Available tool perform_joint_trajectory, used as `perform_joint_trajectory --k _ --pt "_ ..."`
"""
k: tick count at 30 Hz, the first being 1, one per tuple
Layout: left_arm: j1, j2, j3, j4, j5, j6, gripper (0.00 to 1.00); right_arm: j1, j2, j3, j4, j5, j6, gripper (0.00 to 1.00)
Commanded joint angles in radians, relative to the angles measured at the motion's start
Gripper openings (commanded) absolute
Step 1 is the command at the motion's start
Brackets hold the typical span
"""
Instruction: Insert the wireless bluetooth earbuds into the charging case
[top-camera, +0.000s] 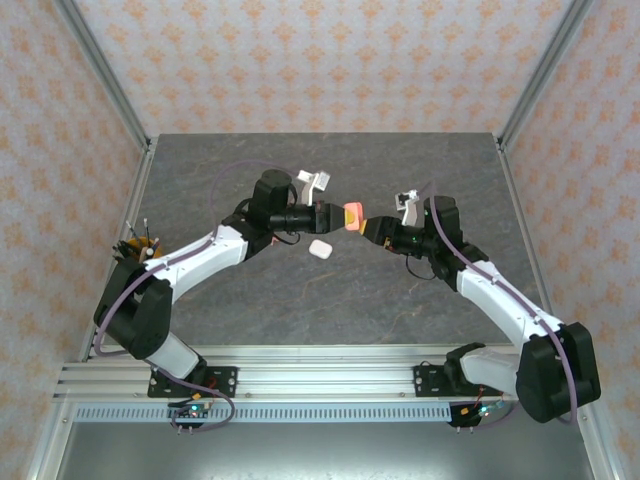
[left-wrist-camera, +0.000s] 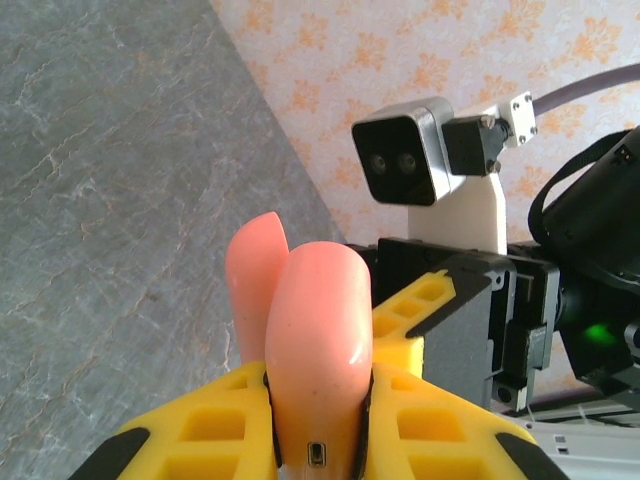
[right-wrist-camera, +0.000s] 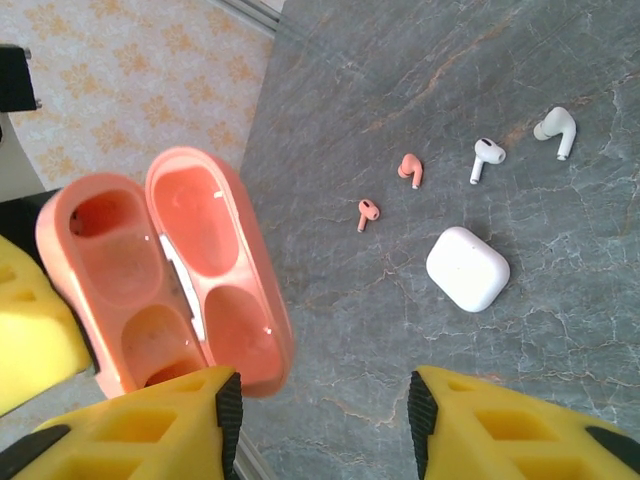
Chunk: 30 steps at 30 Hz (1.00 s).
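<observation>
Start with what is closest to your arms. Your left jaws are clamped on the coral case (left-wrist-camera: 310, 340), holding it up off the table (top-camera: 300, 300) with its lid swung open. In the right wrist view both wells of that case look empty.

Your right jaws stand spread apart with nothing between them, just beside the open lid. I cannot tell whether one finger touches it.

Farther out, the white case (right-wrist-camera: 467, 268) lies shut on the table. Beyond it the four buds lie loose in a rough row, apart from each other and from both cases: a coral earbud (right-wrist-camera: 368, 212), a second coral earbud (right-wrist-camera: 410, 168), a white earbud (right-wrist-camera: 486, 155) and a second white earbud (right-wrist-camera: 556, 128).

So by my reading you are at the very start. One case is open and presented, and that is all that is done. No bud has been picked up or seated. All four insertions are left, and the white case is not yet opened. The coral pair looks like the natural first pick for your free right arm.
</observation>
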Motion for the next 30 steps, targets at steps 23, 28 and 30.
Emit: perform_joint_trajectory --k 23,28,30 --pt "0.008 0.031 0.016 0.142 0.073 -0.078 0.0 -0.032 0.021 0.087 0.054 -0.021 -0.001 0.38" --pt "0.009 0.029 0.014 0.148 0.079 -0.083 0.0 -0.038 0.041 0.092 0.058 -0.018 0.0 0.36" --pt "0.009 0.027 0.014 0.148 0.081 -0.085 0.0 -0.041 0.048 0.093 0.06 -0.018 0.003 0.35"
